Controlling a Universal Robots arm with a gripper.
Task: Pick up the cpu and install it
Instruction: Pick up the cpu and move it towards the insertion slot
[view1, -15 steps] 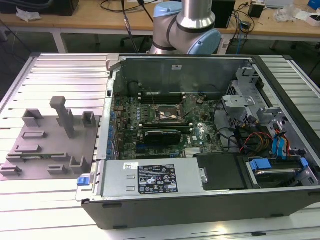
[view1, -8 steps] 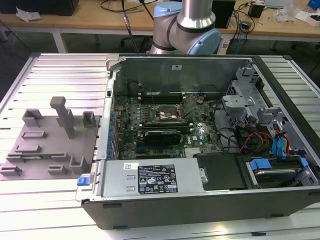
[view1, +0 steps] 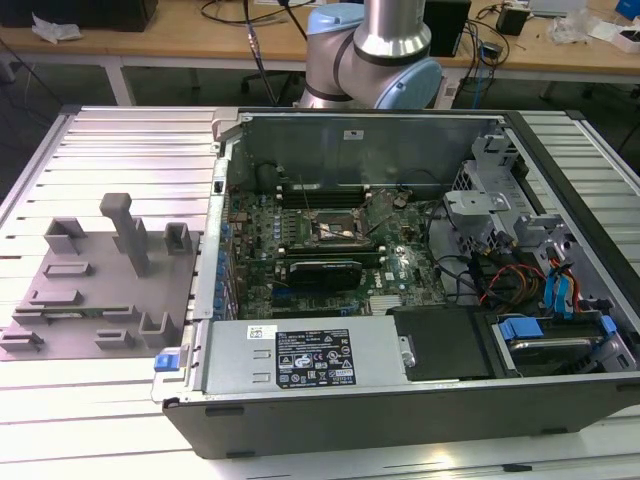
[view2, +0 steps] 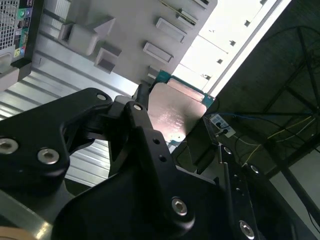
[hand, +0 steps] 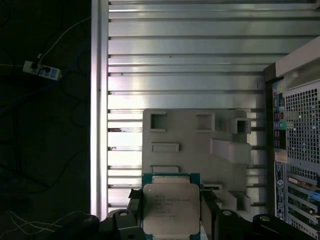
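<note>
Black pincer (hand: 171, 217) clamped shut on cpu (hand: 170, 207): small flat square chip, pale silver-white metal top, green rim. Fingers (hand: 136, 212) press opposite edges. Second wrist view shows same grip: pincer (view2: 172, 122), cpu (view2: 175, 112). Beyond pincer: large grey plastic plate with upright blocks (hand: 190, 145) on ribbed aluminium counter (hand: 175, 80). Computer case with perforated rear panel (hand: 300, 125) off to pincer's side.

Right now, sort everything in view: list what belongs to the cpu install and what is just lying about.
Belongs to the job:
the cpu, clamped in the gripper
the open computer case
the motherboard socket inside it

Just lying about:
the grey plate with upright blocks
the black expansion card in the case
the power strip beyond the table
</note>
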